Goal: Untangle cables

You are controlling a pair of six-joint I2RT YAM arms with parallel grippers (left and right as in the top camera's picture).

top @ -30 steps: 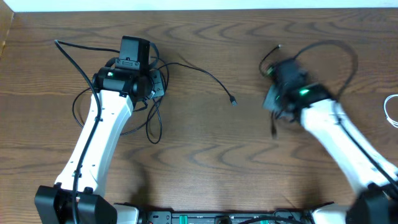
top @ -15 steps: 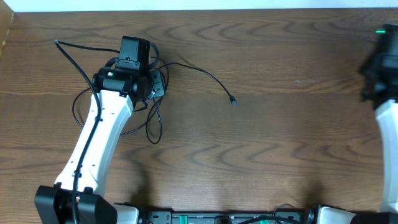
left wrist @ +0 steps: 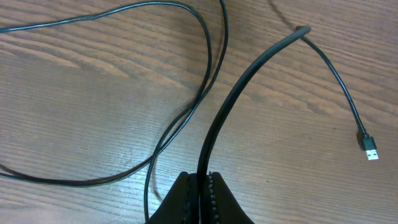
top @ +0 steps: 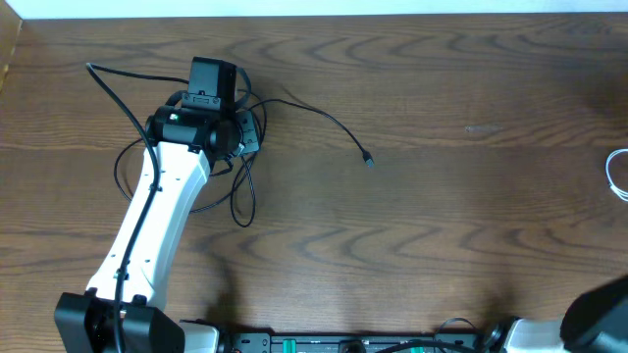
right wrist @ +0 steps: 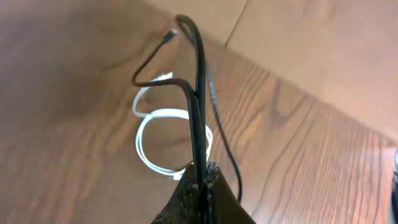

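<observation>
Dark wood-grain table [top: 442,196], L gripper [left wrist: 200,178] pinching blk cable [left wrist: 217,118], R gripper [right wrist: 200,173] clamped on blk cords [right wrist: 199,124], white loop [right wrist: 139,144] below.

Table [top: 442,226]: dark brown wood-grain top that fills nearly the whole overhead view. The grain runs left to right in long wavy bands with oval knots.

Far edge: a thin white strip [top: 314,8] runs the full width beyond the table; wall or floor, cannot tell.

Far left corner: a narrow tan sliver [top: 5,44] lies past the table's slanted edge.

Right wrist view: past the table edge there is a flat tan surface [right wrist: 323,43] with one straight dark seam [right wrist: 239,22].

Light: even and diffuse, with no hard shadows. The wood reads paler, with a soft sheen, in the left wrist view.
</observation>
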